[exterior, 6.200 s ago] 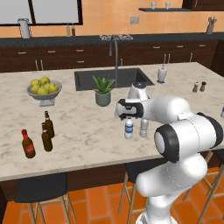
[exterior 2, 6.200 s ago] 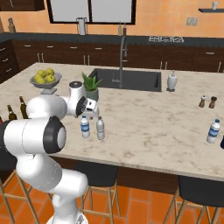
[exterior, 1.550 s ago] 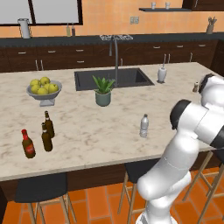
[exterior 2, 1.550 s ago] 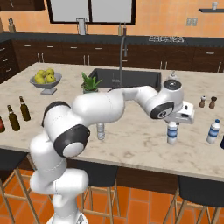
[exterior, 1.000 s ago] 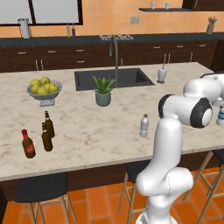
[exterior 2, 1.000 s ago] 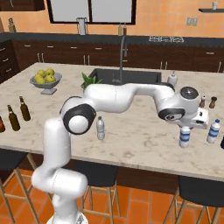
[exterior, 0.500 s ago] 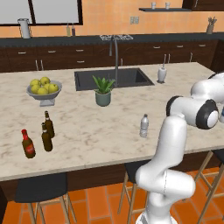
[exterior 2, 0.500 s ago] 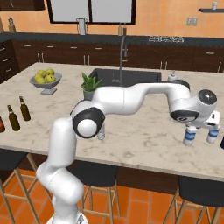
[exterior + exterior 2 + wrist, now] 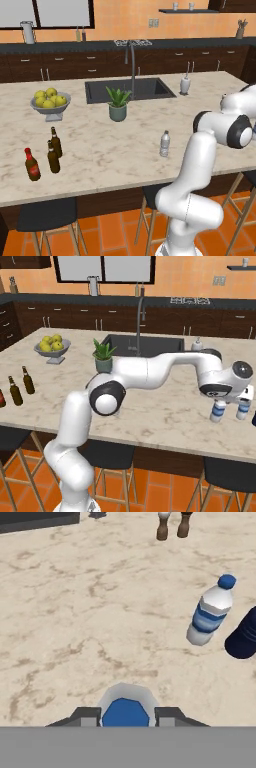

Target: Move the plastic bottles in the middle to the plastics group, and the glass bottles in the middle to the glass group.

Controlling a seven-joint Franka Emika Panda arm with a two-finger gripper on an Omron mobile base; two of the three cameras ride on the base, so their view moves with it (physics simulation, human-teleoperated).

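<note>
My gripper (image 9: 218, 404) is shut on the blue-labelled plastic bottle (image 9: 217, 412) at the right end of the island, the bottle upright at or just above the counter. From above in the hand view, its blue top (image 9: 125, 711) sits between my two fingertips (image 9: 88, 716). Another blue-labelled plastic bottle (image 9: 243, 408) (image 9: 210, 612) stands just to the right, apart from mine. The plain greyish plastic bottle (image 9: 164, 144) stands alone mid-counter. At the left end stand a red-labelled bottle (image 9: 32, 164) and two dark brown glass bottles (image 9: 53, 157) (image 9: 55, 141).
A dark blue object (image 9: 243, 639) sits beside the right-hand bottle. Salt and pepper shakers (image 9: 172, 527) stand further back. The sink (image 9: 129, 90), a potted plant (image 9: 118, 104), a fruit bowl (image 9: 50, 102) and a soap dispenser (image 9: 185, 84) occupy the island's far side.
My arm has swung right along the counter with the blue-labelled bottle and brought it down beside the other blue-labelled bottle. The greyish bottle and the dark bottles have stayed put.
</note>
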